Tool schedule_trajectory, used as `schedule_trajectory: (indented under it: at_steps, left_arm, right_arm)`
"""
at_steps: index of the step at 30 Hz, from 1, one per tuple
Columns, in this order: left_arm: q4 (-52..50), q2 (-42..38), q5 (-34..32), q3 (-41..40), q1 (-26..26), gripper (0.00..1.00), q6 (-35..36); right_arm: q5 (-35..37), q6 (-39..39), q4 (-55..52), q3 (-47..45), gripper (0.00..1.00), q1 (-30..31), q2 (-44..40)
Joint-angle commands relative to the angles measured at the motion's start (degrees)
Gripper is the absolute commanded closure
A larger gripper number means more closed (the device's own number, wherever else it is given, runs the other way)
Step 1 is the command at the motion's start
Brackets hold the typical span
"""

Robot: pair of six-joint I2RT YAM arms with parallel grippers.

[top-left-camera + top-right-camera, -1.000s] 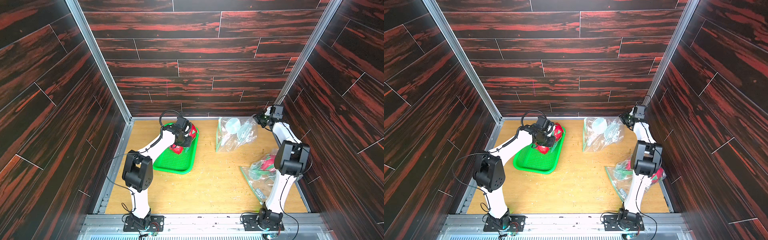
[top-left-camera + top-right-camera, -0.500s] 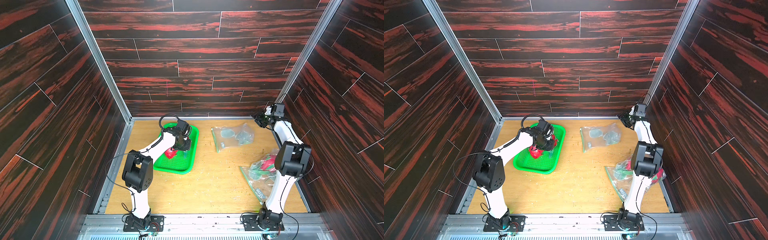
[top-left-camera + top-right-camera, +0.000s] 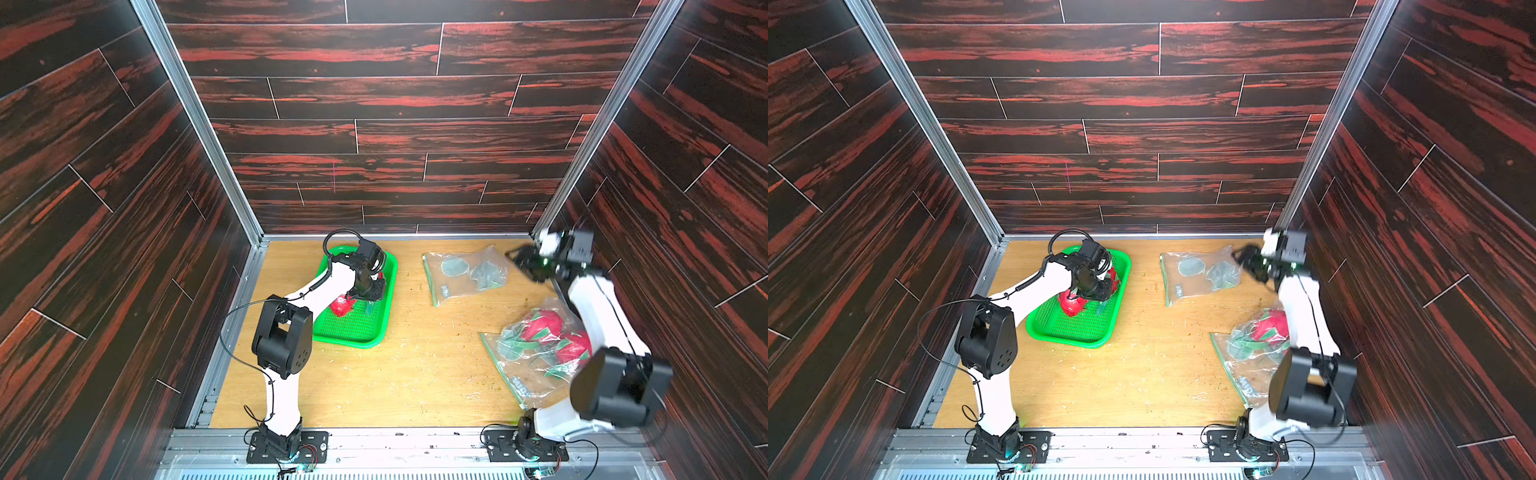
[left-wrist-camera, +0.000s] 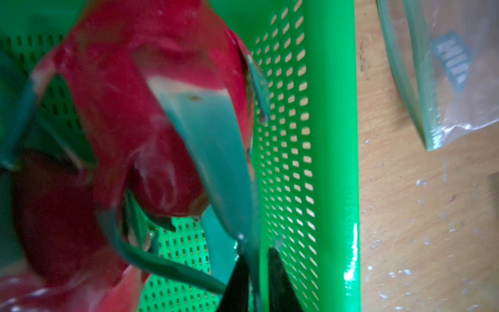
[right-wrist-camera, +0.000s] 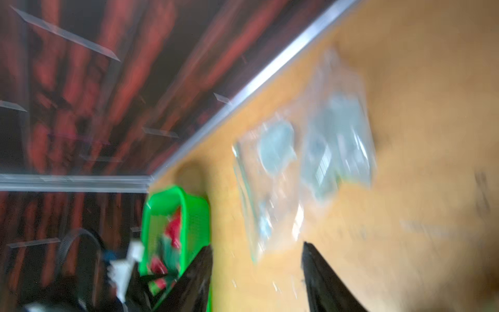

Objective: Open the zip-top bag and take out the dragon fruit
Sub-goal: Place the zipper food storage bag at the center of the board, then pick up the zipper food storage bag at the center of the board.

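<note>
A red dragon fruit (image 3: 341, 305) (image 3: 1073, 303) (image 4: 135, 108) with green scales lies in the green basket (image 3: 357, 332) (image 3: 1075, 332) (image 4: 332, 135). My left gripper (image 3: 370, 297) (image 3: 1100, 295) (image 4: 256, 255) hangs just over it, jaws slightly apart. One green scale runs between them and touches only one finger. More red (image 4: 40, 216) shows beside that fruit. My right gripper (image 3: 519, 257) (image 3: 1246, 257) (image 5: 256, 245) is open and empty near the back right corner, just right of a flat, empty zip-top bag (image 3: 461, 274) (image 3: 1200, 274) (image 5: 297, 167).
A second zip-top bag (image 3: 536, 345) (image 3: 1258, 345) holding dragon fruits (image 3: 542, 324) lies at the right, partly under the right arm. Dark wood-pattern walls close in the back and both sides. The right wrist view is blurred.
The left gripper lowered the dragon fruit into the basket and its jaws parted a little. The right gripper opened and let go of the empty bag, which dropped flat onto the table.
</note>
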Motion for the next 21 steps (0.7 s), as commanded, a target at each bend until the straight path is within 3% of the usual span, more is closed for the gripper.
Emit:
schedule_trajectory:
  at_steps: [1, 7, 13, 21]
  left_arm:
    - [0.1, -3.5, 0.9, 1.7, 0.1, 0.68, 0.6]
    - [0.2, -10.5, -0.6, 1.7, 0.1, 0.51, 0.8]
    - [2.3, -17.5, -0.6, -0.4, 0.1, 0.48, 0.6]
    - [7.3, -25.6, 1.1, -6.1, 0.1, 0.47, -0.2]
  right_arm:
    - [1.7, -5.2, -5.5, -6.1, 0.43, 3.0, -3.6]
    - [15.2, -4.9, -11.6, -16.7, 0.41, 16.1, -10.2]
    - [30.7, 0.5, -16.8, -21.0, 0.31, 31.2, -8.0]
    - [45.2, 5.0, -19.3, -21.7, 0.27, 33.9, -1.1]
